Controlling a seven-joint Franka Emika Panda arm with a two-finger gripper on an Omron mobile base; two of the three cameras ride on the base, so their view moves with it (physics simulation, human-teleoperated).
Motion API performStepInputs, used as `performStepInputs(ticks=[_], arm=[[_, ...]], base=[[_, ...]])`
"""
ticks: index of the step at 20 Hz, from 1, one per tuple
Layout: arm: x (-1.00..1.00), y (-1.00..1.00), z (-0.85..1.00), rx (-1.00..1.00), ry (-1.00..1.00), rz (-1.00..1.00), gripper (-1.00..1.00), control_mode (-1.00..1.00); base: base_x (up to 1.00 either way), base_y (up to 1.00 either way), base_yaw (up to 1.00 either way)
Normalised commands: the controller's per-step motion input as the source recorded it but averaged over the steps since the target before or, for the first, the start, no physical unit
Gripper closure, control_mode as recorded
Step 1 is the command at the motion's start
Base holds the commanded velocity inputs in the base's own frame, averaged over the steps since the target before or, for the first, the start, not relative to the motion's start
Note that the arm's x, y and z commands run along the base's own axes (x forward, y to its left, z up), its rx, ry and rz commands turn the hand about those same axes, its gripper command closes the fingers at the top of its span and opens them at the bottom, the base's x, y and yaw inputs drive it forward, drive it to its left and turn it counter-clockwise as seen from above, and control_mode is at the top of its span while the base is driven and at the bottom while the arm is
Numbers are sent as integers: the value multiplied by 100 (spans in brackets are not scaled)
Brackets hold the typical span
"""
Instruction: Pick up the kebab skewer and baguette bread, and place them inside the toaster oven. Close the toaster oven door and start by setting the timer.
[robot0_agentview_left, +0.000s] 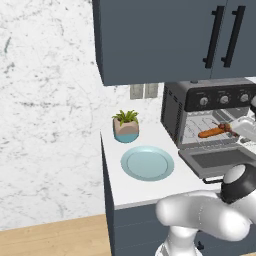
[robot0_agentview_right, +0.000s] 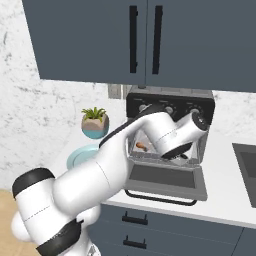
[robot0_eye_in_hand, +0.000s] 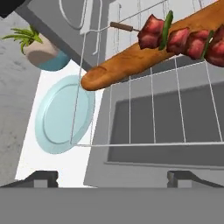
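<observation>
- While the arm reaches into the toaster oven (robot0_agentview_left: 172, 112), the potted plant (robot0_agentview_left: 126, 126) sits far left on the white table (robot0_agentview_left: 112, 165).
- Next comes the pale blue plate (robot0_agentview_left: 147, 163), bare.
- Then the toaster oven door (robot0_agentview_left: 220, 160), dropped flat open.
- On the wire rack (robot0_eye_in_hand: 144, 122) lies the baguette bread (robot0_eye_in_hand: 144, 57), the kebab skewer (robot0_eye_in_hand: 183, 37) resting across it.
- Fingers (robot0_eye_in_hand: 113, 179) spread wide, holding nothing, just in front of the rack.

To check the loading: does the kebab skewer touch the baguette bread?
Touching. In the hand view the kebab skewer lies across the baguette bread on the wire rack, no gap visible.
</observation>
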Motion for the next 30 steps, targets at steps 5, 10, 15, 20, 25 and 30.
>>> performStepInputs(ticks=[5, 10, 15, 20, 25, 30], arm=[[-17, 9, -25, -21, -35, 3, -100, -100], [0, 17, -6, -11, -27, -7, -100, -100], [1, 4, -3, -9, -18, -1, -100, -100], [2, 0, 0, -5, -1, -4, -100, -100], [7, 0, 0, -2, 0, -4, -100, -100], [7, 0, 0, 0, 0, -1, -100, -100]], base=[[0, 0, 0], [0, 0, 0], [0, 0, 0], [0, 0, 0], [0, 0, 0], [0, 0, 0]])
